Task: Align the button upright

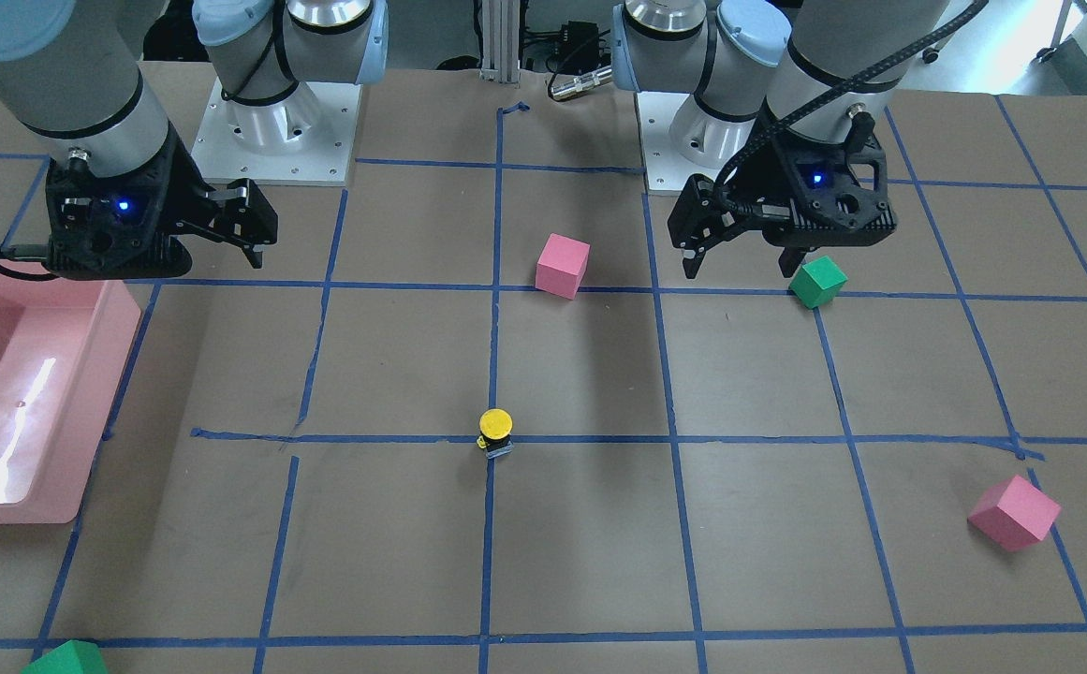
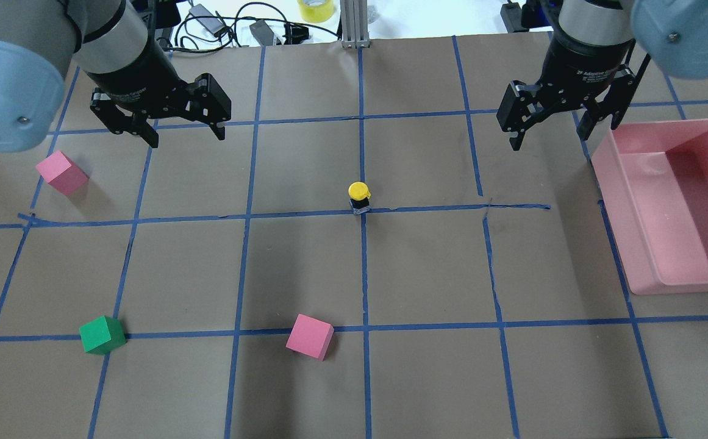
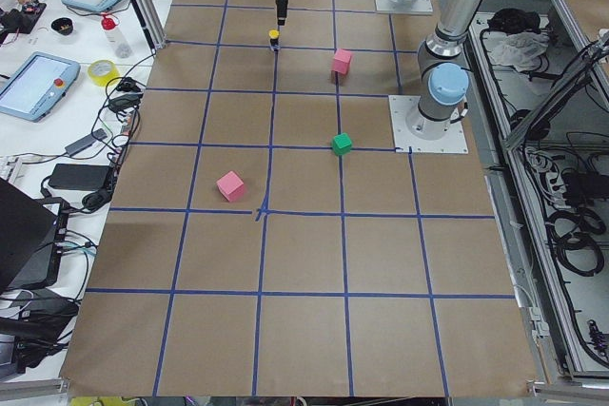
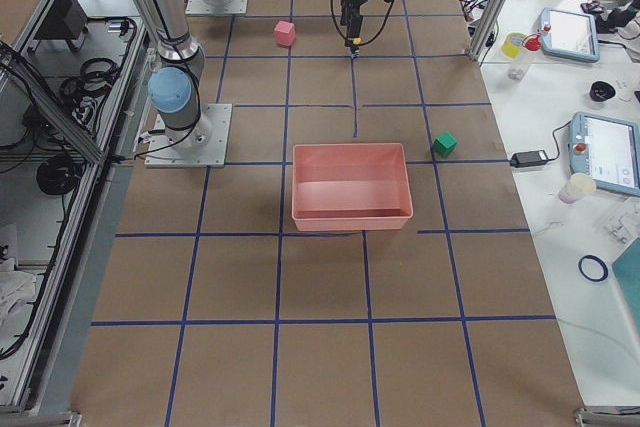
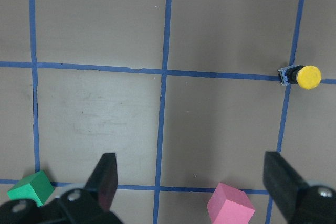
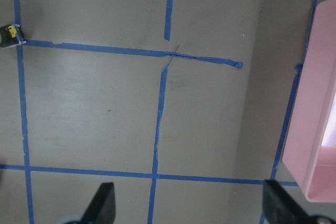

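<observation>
One button, just the one. Two pink ones now: pink cube, second pink cube. Two green as well: green cube, second green cube. And one pink bin.

I see the left arm and right arm as silver-grey tubes with pale blue joint caps, on screw-dotted white base plates. Black wrist housings glow with a blue light. The left gripper and right gripper are black.
</observation>
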### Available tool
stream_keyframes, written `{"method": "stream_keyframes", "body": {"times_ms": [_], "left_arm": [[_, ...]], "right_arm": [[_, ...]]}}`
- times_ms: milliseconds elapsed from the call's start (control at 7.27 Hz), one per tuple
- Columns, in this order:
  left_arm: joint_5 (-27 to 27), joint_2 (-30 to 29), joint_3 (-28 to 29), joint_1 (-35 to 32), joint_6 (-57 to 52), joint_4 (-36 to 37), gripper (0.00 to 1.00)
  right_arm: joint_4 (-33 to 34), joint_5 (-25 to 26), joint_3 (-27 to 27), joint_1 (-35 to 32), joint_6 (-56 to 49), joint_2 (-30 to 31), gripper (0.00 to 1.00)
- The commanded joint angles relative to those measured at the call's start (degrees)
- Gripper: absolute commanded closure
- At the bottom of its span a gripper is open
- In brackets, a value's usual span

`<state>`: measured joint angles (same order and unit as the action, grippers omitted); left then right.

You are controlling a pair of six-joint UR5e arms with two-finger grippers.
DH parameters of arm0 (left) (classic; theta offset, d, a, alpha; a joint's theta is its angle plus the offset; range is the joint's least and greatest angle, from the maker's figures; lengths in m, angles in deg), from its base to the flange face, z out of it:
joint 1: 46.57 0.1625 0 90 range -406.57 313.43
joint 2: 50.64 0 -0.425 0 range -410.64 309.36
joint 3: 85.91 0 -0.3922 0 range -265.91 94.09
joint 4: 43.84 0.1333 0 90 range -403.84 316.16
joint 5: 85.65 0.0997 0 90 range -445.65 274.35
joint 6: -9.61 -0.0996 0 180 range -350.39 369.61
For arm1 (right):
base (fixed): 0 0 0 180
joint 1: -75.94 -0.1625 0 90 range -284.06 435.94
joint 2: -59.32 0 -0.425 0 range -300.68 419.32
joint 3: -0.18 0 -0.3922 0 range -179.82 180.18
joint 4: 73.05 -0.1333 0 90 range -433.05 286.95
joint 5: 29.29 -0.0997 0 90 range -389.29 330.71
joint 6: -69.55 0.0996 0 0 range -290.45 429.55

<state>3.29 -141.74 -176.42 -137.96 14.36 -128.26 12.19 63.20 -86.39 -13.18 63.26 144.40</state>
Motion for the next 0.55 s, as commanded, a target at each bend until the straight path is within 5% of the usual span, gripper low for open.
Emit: {"method": "stream_keyframes", "body": {"times_ms": [0, 412], "left_arm": [[0.27, 0.04, -0.46, 0.07, -3.76, -0.04, 0.00], [0.45, 0.04, -0.55, 0.24, -3.95, 0.57, 0.00]], "right_arm": [[0.01, -0.02, 0.00, 0.00, -0.04, 0.00, 0.00], [0.01, -0.02, 0.00, 0.00, -0.04, 0.00, 0.00]]}}
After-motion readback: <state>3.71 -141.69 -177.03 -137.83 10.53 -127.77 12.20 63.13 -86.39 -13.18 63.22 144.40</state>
